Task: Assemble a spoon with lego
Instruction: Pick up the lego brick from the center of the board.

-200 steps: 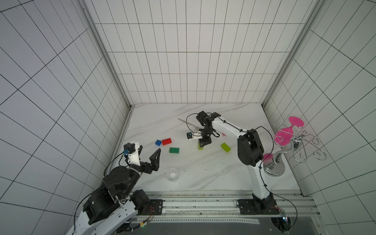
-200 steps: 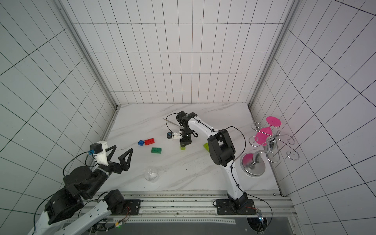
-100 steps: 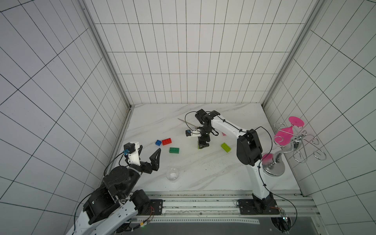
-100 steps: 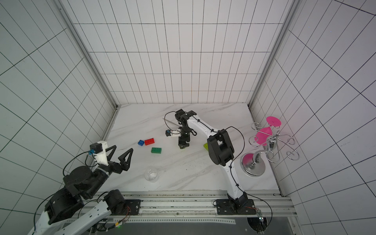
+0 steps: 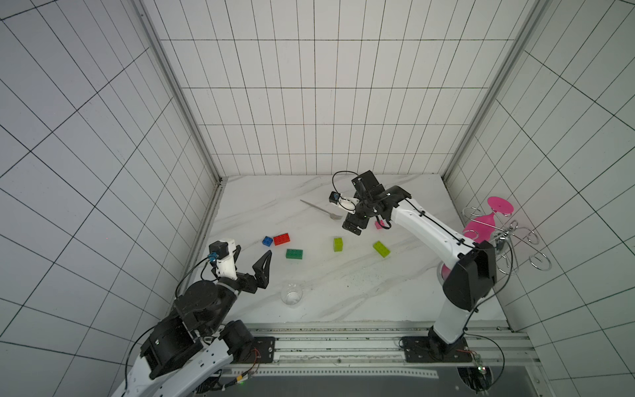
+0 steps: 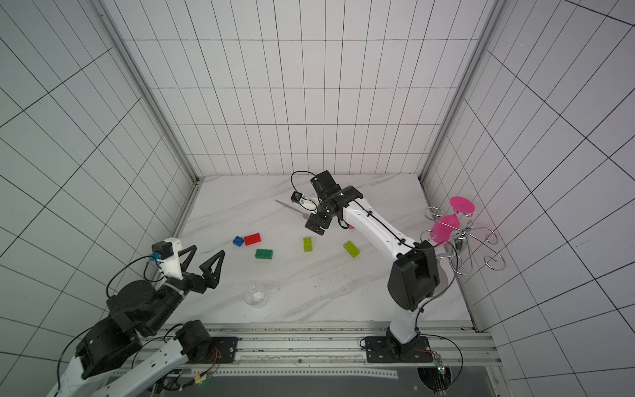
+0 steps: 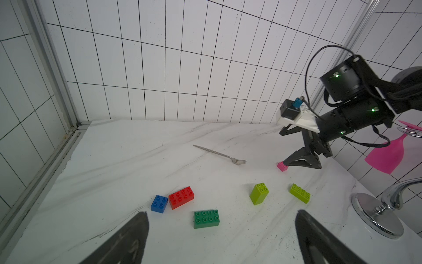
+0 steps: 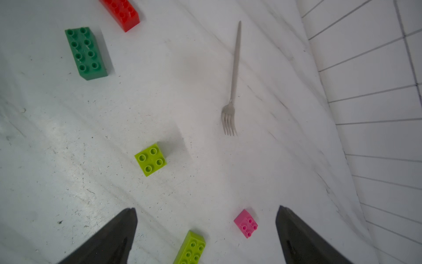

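Assembly has barely begun, I judge: only two lime pieces look joined on the worktop [image 5: 343, 285], no spoon shape exists yet, and the step in hand is picking a brick.

The pink brick [image 8: 246, 223] lies between the tips of the right fingers [image 8: 114, 235], closer to one and clear of it in the right wrist view. The flat lime brick [image 8: 190, 248] also lies between them, further back toward the wrist. The upright lime stack [image 8: 150, 159] stands ahead of the tips. These fingers are spread wide and hold nothing.

The dark green brick [image 7: 206, 218], red brick [image 7: 181, 197] and blue brick [image 7: 159, 203] sit ahead of the left fingers [image 7: 127, 240], which are likewise wide apart and empty.

The next move probably calls for lowering the right fingers squarely over one lime piece and closing across its smooth sides. The studs should stay level for pressing onto a mate. The fork [image 8: 235, 66] lies beyond the tips, out of the way.
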`<state>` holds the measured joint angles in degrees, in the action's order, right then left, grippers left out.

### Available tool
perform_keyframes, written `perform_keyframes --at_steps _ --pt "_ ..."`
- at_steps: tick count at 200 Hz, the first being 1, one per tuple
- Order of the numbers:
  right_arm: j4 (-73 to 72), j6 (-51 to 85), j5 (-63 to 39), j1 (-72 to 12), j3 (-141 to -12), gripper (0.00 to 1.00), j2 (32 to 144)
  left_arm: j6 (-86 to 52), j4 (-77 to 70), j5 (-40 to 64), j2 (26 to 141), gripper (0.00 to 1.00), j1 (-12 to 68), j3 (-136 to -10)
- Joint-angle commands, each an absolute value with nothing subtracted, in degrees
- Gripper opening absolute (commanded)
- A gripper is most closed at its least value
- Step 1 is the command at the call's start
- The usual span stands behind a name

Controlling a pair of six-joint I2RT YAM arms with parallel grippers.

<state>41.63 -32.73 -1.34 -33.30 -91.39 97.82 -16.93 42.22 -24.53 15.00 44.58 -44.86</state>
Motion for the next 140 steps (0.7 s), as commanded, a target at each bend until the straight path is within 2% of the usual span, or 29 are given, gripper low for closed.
perform_keyframes --at_steps 1,23,46,77,120,140 --pt "30.5 -14.9 7.9 -32.1 -77.8 0.99 91.1 -16.4 41.9 -23.7 14.5 0.98 44.7 -44.8" --pt "21.5 -7.4 14.4 -30.3 -64.2 0.99 86.4 -16.5 41.7 -22.8 14.2 0.98 44.8 -44.7" --pt "22.5 -13.4 8.5 -26.5 -59.3 0.97 88.0 -16.6 41.7 -22.4 13.9 0.98 44.9 -44.8" --pt "26.2 -12.2 -1.7 -19.0 -61.2 0.82 95.0 -16.6 41.8 -22.6 13.3 0.98 46.0 -44.7" --pt "31.8 -14.5 -2.3 -16.8 -65.2 0.77 102.2 -16.5 42.1 -23.4 12.3 0.98 46.9 -44.7" --pt "33.1 -15.7 -6.0 -16.8 -65.9 0.72 103.0 -16.4 42.0 -23.7 12.2 0.98 46.9 -44.6"
